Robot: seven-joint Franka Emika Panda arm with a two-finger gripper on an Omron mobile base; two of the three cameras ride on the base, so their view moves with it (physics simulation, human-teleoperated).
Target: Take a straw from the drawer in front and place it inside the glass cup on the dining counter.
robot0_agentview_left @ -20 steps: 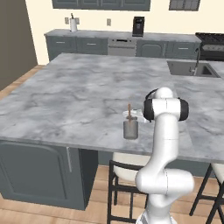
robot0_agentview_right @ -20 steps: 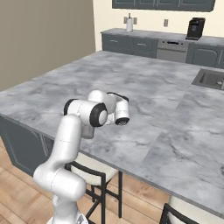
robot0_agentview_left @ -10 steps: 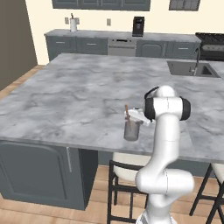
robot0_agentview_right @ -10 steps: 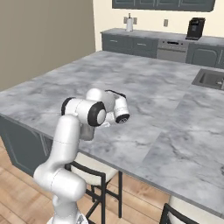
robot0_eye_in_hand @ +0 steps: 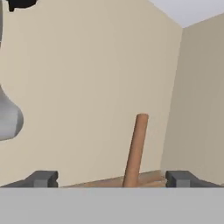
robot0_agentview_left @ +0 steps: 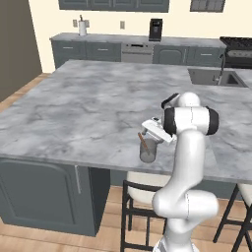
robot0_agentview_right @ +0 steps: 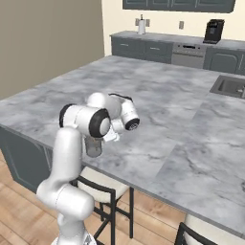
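Left base view, straw (robot0_agentview_left: 143, 141) leaning inside glass cup (robot0_agentview_left: 147, 151)

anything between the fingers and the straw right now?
No. In the hand view the straw stands between the spread fingers, bare gaps either side.

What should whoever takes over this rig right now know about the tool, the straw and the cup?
Tool: open, fingertips wide apart on either side of the straw, not gripping it.
Straw: leaning in the glass cup, its top sticking up above the rim.
Glass cup: upright near the front edge of the dining counter, just left of the tool and above a stool.
Done: the straw appears to be in the cup and let go.
Left: likely only to back the tool away without knocking the straw or cup. The drawer's state can't be told from here.
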